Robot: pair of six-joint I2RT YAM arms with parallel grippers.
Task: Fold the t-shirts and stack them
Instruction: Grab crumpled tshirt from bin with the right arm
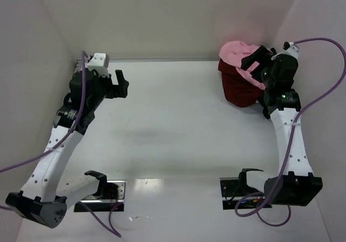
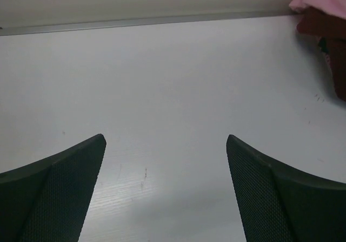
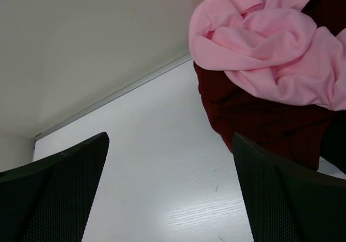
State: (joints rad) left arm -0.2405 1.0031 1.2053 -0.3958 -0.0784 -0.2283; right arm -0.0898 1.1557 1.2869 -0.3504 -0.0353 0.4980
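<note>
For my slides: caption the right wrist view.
Open right tool hovers before a crumpled pink tee heaped on a maroon tee.

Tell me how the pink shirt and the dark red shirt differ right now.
Colour: the pink shirt is pale, the dark red shirt deep maroon. Position: the pink shirt lies on top, the dark red shirt beneath it, touching the table. Shape: the pink shirt is bunched in rounded folds; the dark red shirt looks smoother. Both are crumpled in one heap.
</note>
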